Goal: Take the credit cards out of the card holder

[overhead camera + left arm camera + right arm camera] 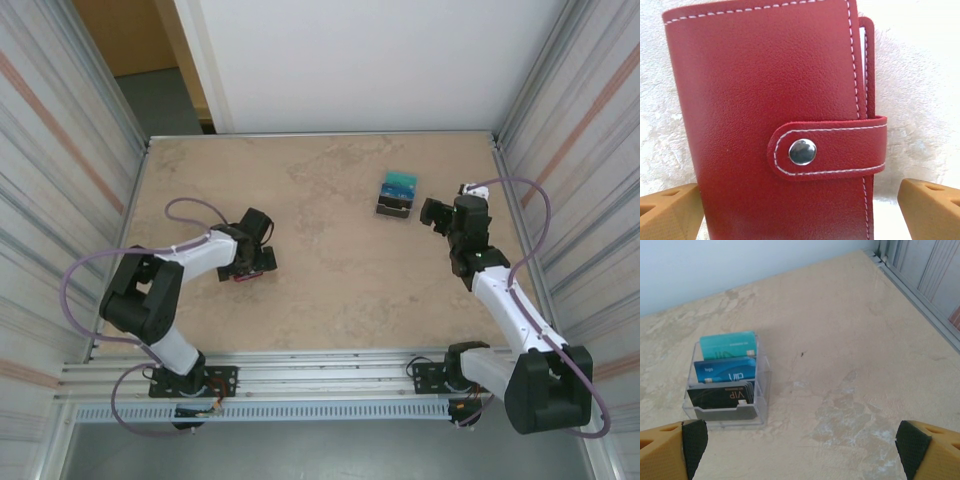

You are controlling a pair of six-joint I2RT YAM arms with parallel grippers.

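Two sets of fingers, both released, nothing held. Left fingers (670, 212) show as orange tips in the bottom corners of the left wrist view. The red card holder (765, 100) lies flat on the bench (920, 75) between and beyond them, filling mid-frame, and I can see no contact. The holder is shut, its strap (830, 150) snapped down at centre right over a silver stud (802, 151). Can't tell whether any cards are inside.

Right fingers (932, 450) sit in the bottom corners of the right wrist view. The credit cards (727, 370) on show are teal, blue and black VIP, standing in a clear tiered stand (762, 390) at lower left, ahead of the left-hand tip and apart from it. In the top view the holder is left of centre under the left wrist and the stand is upper right, well apart.

Step in hand, my read: get the holder open. To do it well, pin the cover with one set of fingers, catch the strap's free end near the stud and peel it off. Keep the bite shallow and don't drag the holder across the bench
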